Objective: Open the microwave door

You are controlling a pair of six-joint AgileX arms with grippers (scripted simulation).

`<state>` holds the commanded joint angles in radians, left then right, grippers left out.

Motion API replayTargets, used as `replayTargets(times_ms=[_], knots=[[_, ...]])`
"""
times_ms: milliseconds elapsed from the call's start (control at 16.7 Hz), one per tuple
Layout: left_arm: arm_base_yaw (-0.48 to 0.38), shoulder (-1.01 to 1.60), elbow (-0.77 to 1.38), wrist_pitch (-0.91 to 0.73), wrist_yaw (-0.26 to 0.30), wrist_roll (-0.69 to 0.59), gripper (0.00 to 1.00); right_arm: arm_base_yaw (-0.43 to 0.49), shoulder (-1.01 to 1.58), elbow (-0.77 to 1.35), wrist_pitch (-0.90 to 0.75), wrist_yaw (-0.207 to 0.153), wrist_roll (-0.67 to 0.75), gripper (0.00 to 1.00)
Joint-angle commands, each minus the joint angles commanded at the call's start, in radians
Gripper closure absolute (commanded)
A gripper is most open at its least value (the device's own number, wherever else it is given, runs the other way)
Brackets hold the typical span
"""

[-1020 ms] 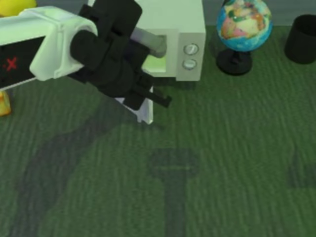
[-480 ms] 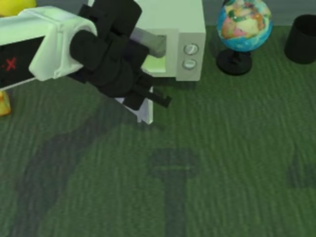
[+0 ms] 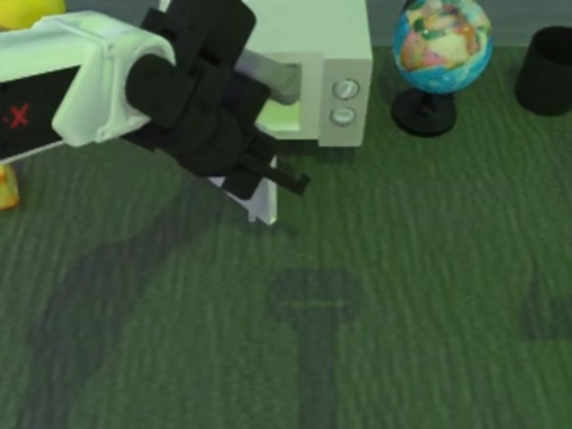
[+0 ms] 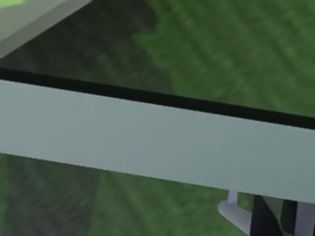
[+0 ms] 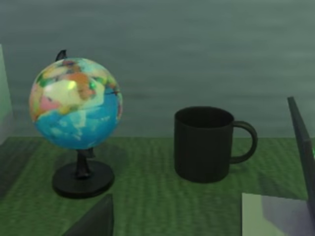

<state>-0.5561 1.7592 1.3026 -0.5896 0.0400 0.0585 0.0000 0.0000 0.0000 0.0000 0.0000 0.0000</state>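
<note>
The off-white microwave stands at the back middle of the table, with two silver knobs on its right front panel. The microwave door is swung out toward the table's front, and the cavity behind it shows. My left gripper is shut on the door at its free end. In the left wrist view the door crosses as a pale band. Its grey handle lies right by my dark fingers. My right gripper is out of the top view and stands open, facing the table's back right.
A small globe on a black stand is just right of the microwave, also in the right wrist view. A black mug stands at the back right. Yellow objects sit at the far left edge.
</note>
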Motion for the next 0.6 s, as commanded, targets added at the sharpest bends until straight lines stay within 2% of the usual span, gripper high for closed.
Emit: replayTargets(times_ms=[420,600], knots=[[0.056,-0.056,-0.062,-0.006,0.075,0.143,1.00,0.000,0.000,0.000,0.000,0.000,0.000,0.00],[0.061,-0.064,-0.067,-0.004,0.083,0.157,1.00,0.000,0.000,0.000,0.000,0.000,0.000,0.00]])
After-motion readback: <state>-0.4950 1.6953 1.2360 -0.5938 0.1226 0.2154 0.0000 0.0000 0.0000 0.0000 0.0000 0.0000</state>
